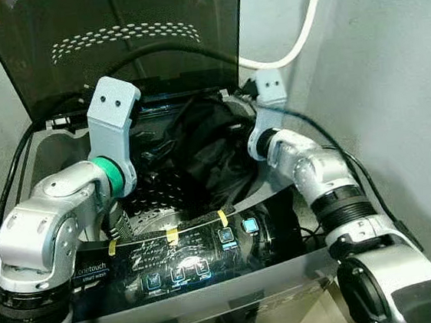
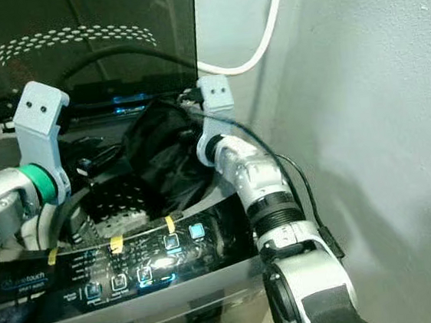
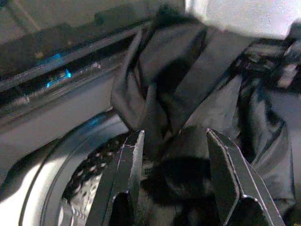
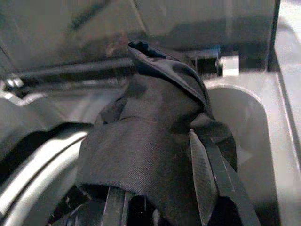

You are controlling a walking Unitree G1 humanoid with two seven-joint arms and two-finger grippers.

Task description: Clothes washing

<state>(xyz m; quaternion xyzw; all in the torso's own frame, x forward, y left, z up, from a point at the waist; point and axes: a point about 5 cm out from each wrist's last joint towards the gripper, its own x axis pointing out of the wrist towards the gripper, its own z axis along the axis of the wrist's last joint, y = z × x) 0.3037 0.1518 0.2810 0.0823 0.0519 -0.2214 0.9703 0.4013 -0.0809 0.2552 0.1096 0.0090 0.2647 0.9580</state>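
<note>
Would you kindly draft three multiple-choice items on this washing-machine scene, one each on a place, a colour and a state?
1. Where is the crumpled black fabric garment?
A. On the floor
B. Over the open perforated metal drum
C. On the control panel

2. What colour is the hose on the wall?
A. White
B. Red
C. Green

3. How stands the left pincer?
A. Shut on the hose
B. Open beside the garment
C. Pressing a button

Key: 1 B, the garment hangs above the drum's holes. 2 A, it curves pale against the grey wall. 3 B, the left wrist view shows its fingers spread apart.
</note>
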